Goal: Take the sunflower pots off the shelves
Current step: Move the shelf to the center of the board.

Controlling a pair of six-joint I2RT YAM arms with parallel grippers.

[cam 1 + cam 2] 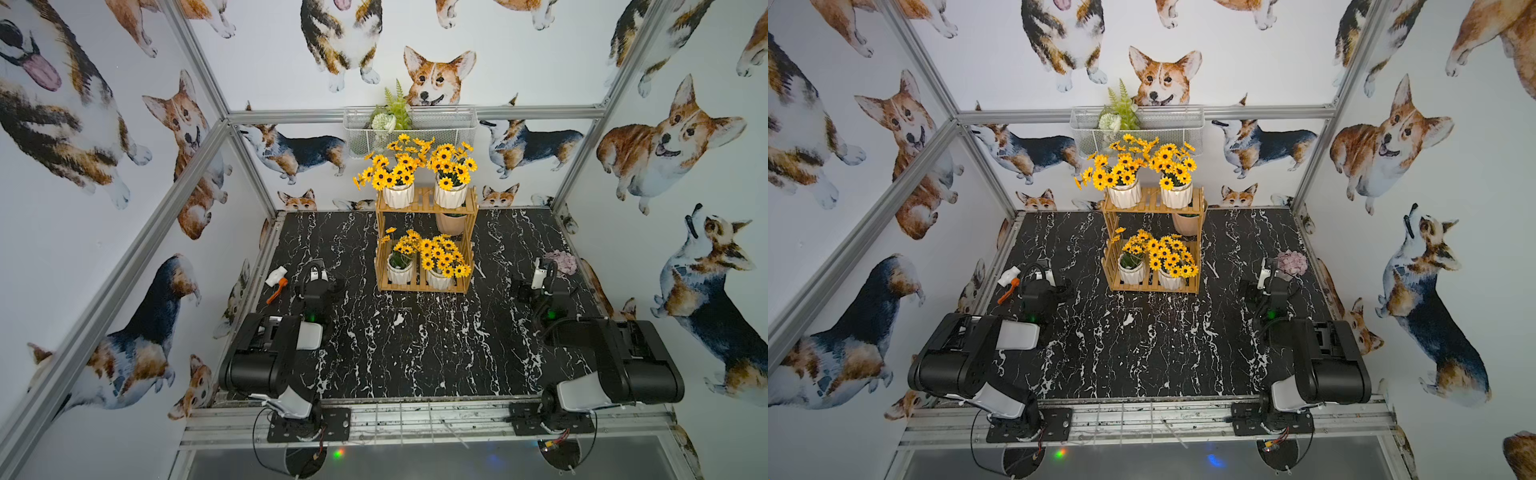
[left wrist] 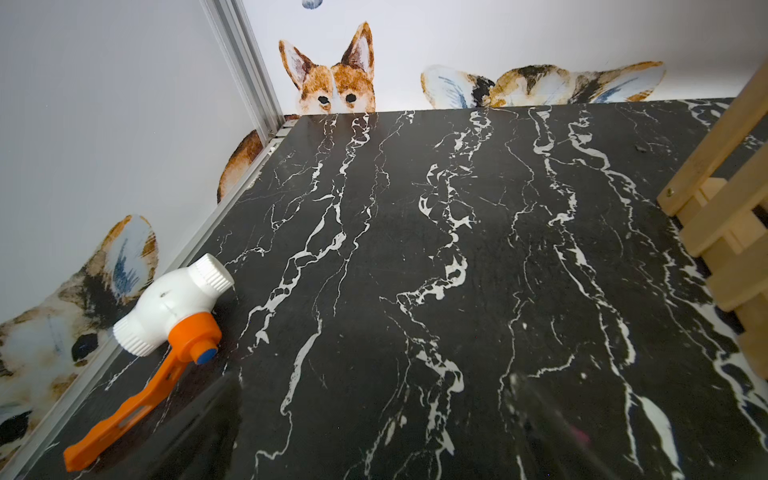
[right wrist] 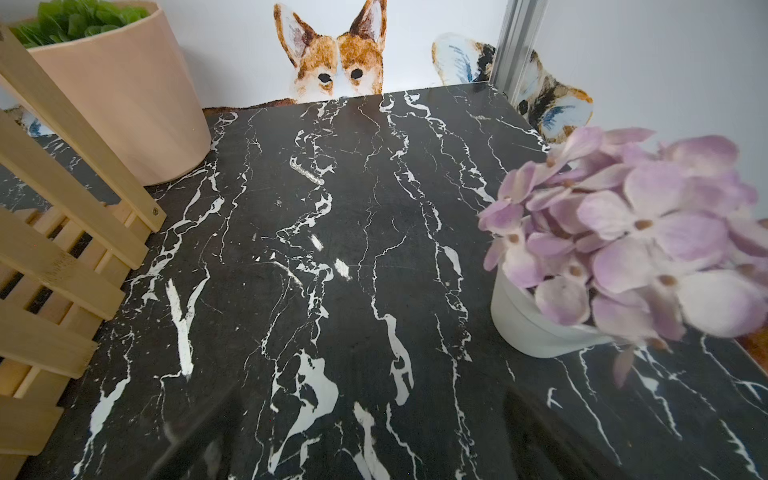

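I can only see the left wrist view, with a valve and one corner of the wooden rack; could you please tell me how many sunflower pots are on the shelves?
Observer: Four sunflower pots stand on the shelves, two per tier.
Operator: Thank you; is anything else close to the shelves?
Observer: A beige pot stands on the table at the shelves' back right corner.
Operator: And is the right gripper holding anything?
Observer: No, the right gripper is open and empty.

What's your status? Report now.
Left end effector, right end effector open, empty. Four sunflower pots on shelves. Nothing blocking the front.
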